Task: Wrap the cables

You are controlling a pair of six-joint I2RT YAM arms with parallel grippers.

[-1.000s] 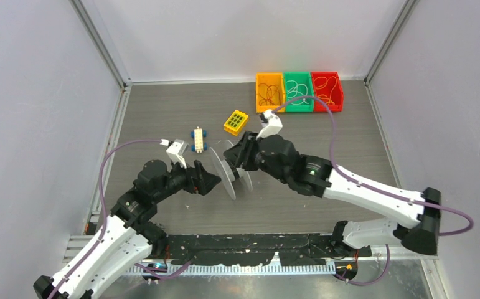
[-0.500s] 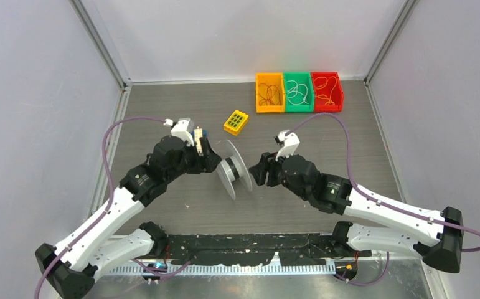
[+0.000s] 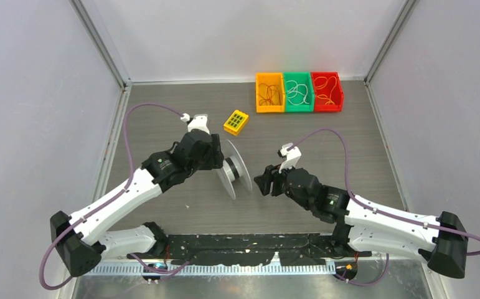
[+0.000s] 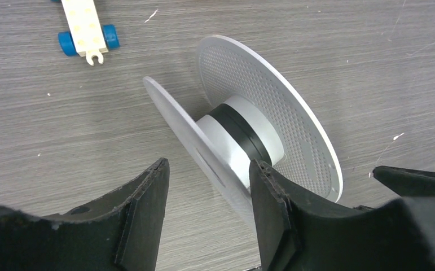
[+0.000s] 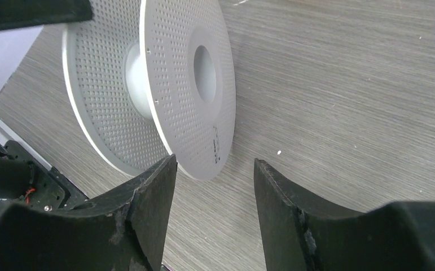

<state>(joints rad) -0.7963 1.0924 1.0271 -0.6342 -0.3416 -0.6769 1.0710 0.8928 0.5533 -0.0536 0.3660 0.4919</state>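
The spool [image 3: 234, 169] stands on edge mid-worktop, flanked, seemingly to steady it, by the left gripper [image 4: 209, 166] and right gripper [image 5: 215, 161], both half open and empty; the cables [image 3: 268, 94] lie in the three bins [image 3: 269, 74] at the far edge.

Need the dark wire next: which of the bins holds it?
The orange bin, leftmost: dark red-brown cables. Green bin holds whitish wires, red bin orange ones.

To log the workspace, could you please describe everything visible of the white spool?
The white spool stands on its rims on the grey table: two round, dimpled, plastic-looking flanges, a hub with a dark band, a centre hole. It sits between the open left gripper and right gripper; neither grips it.
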